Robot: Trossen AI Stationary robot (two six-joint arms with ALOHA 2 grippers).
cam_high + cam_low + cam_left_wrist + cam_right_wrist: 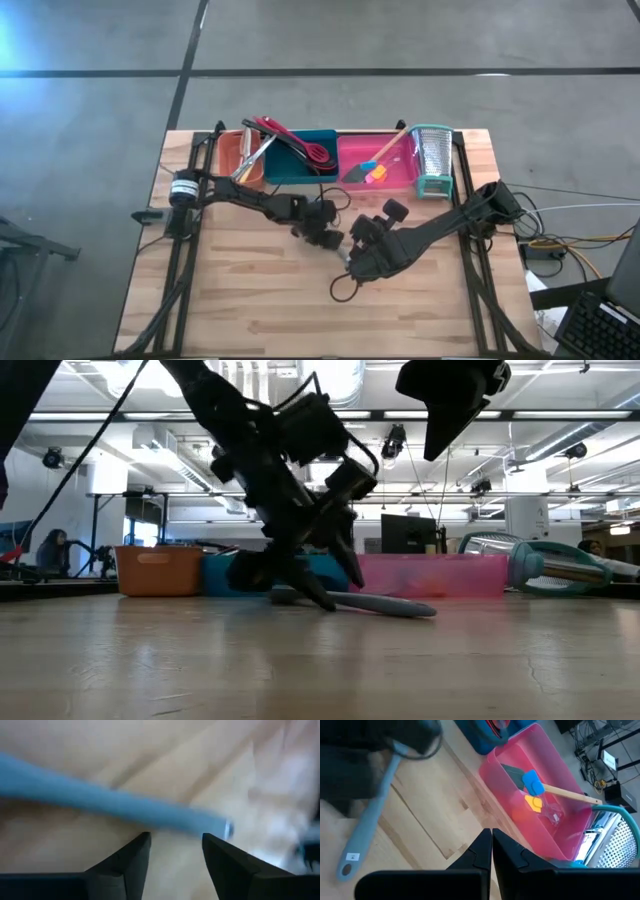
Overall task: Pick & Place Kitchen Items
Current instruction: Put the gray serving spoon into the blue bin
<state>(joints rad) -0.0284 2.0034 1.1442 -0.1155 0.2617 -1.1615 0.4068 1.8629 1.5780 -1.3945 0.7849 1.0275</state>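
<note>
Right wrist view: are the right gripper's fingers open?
No: the right gripper has its two dark fingers pressed together with nothing between them, above the bare wooden table beside the pink tray.

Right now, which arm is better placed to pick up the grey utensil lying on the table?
Left. Its tool is open directly over the grey utensil's handle; the right tool is shut and raised off the table.

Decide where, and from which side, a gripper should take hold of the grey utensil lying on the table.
Grip the grey utensil mid-handle, from above: it lies flat on the table, slim and straight. The open left gripper hangs just above it.
</note>
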